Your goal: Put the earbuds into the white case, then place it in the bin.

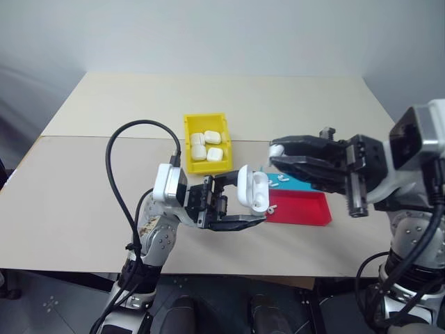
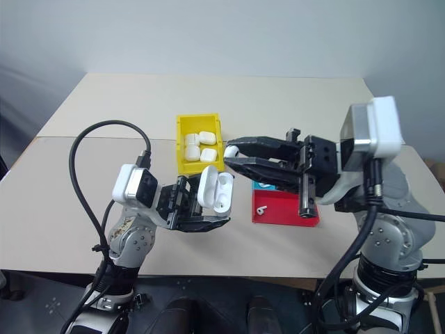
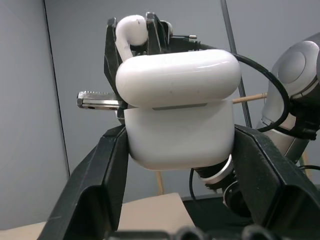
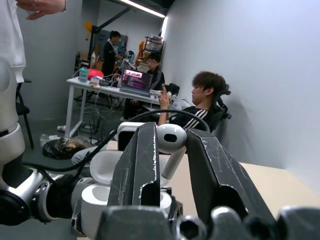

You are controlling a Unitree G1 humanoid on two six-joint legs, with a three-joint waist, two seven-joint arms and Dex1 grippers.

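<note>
My left gripper (image 1: 243,200) is shut on the white case (image 1: 254,186), held above the table's front part with its hinged lid open. In the left wrist view the case (image 3: 180,115) fills the space between my two fingers. My right gripper (image 1: 275,154) is shut on one of the earbuds (image 1: 277,149), pinched at its fingertips just right of and slightly above the open case; the two are apart. The right wrist view has that earbud (image 4: 170,142) between my fingers with the open case (image 4: 107,170) beyond. The yellow bin (image 1: 206,118) stands behind the case and holds several white cases.
A shallow red tray (image 1: 302,209) lies right of the case, and a blue tray (image 1: 295,182) behind it carries loose earbuds (image 1: 274,183). The beige table (image 1: 83,181) stretches to the left and back. Several people (image 4: 202,100) sit at desks in the room.
</note>
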